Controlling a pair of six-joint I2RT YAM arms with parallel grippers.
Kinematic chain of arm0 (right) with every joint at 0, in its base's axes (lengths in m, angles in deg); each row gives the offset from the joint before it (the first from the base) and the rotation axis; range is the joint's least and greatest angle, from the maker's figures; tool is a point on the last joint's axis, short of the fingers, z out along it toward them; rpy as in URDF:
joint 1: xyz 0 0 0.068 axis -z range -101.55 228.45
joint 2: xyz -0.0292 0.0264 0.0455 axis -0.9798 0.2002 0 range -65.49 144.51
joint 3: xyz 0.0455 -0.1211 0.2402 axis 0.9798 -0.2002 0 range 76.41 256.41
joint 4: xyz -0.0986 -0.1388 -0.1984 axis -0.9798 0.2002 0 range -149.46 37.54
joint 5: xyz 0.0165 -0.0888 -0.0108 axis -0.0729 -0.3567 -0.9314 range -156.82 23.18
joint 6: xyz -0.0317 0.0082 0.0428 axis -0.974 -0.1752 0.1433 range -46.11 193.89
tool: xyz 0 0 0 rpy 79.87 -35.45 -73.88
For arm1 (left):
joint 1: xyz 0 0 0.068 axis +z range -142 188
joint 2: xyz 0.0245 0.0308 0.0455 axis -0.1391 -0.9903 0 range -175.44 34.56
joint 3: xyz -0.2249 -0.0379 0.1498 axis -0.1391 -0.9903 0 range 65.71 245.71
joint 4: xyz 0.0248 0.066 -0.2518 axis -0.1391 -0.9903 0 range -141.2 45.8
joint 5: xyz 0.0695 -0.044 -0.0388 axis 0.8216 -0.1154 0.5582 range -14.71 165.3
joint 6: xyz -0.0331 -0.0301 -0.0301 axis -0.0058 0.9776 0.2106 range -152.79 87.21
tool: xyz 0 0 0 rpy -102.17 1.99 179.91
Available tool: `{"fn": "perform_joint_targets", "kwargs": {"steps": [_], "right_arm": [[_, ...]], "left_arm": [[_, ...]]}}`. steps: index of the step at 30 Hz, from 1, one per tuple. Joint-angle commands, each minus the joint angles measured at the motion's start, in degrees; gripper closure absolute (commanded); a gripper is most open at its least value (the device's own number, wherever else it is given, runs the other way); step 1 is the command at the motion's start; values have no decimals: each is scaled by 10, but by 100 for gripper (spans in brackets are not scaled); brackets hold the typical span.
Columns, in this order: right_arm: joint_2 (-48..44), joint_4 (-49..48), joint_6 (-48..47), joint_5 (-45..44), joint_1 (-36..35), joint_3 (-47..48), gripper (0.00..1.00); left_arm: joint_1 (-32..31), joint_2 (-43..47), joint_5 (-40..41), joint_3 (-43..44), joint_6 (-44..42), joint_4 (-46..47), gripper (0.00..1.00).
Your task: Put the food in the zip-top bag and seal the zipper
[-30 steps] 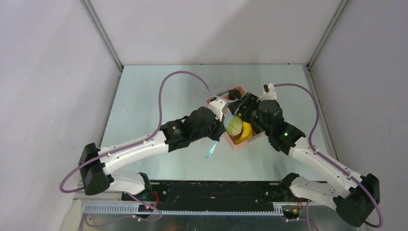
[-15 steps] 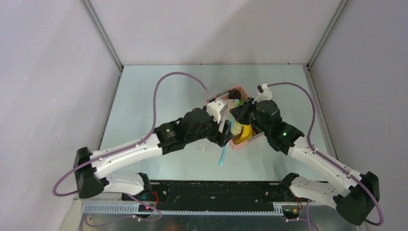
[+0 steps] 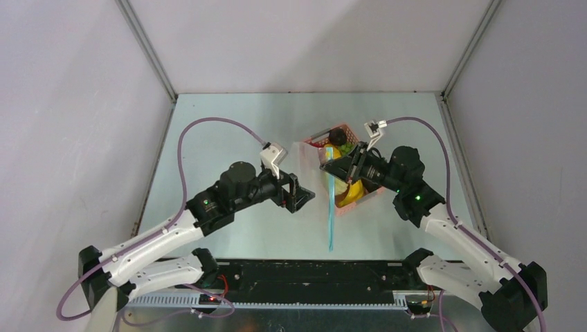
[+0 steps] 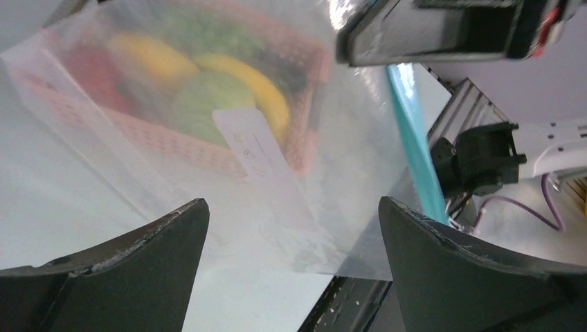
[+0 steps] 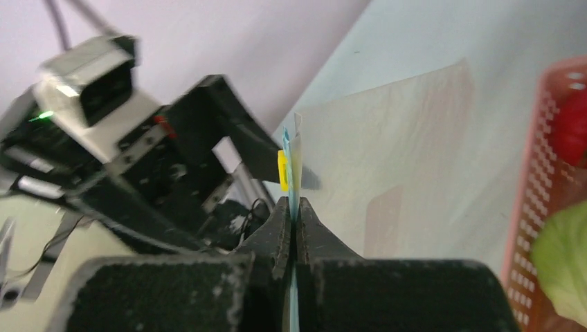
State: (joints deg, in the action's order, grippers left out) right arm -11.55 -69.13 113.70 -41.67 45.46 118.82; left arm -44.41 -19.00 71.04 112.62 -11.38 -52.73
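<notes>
Two claws are at work, in different states: the right claw (image 5: 295, 220) is pressed together, pinching the zipper (image 3: 331, 214) near its far end, and the left claw (image 4: 291, 235) is spread wide, apart from the plastic and holding nothing. The zip-top bag (image 4: 325, 207) hangs from that pinch as a loose sheet between both claws, just in front of the pink basket (image 3: 340, 207). Its blue strip runs toward the near edge of the table (image 3: 221, 138). All the food (image 3: 354, 191) lies in the basket, near the middle of the table. I judge the step is to open the mouth. To do it well, the left claw should meet the strip away from the right pinch, take only one layer, and pull gently, because the film is floppy and may slip.
</notes>
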Motion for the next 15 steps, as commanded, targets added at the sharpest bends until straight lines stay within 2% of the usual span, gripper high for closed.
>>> {"fn": "perform_joint_targets", "kwargs": {"steps": [1, 6, 9, 15], "right_arm": [[6, -87, 8, 124, 10, 2, 99], [21, -112, 18, 143, 12, 2, 99], [31, -122, 23, 138, 11, 2, 99], [23, -108, 20, 64, 12, 2, 100]], "left_arm": [[13, 16, -76, -16, -40, 45, 0], [15, -11, -166, -31, -28, 127, 0], [16, -37, -211, -24, -22, 142, 0], [18, -53, -241, -26, -6, 147, 0]]}}
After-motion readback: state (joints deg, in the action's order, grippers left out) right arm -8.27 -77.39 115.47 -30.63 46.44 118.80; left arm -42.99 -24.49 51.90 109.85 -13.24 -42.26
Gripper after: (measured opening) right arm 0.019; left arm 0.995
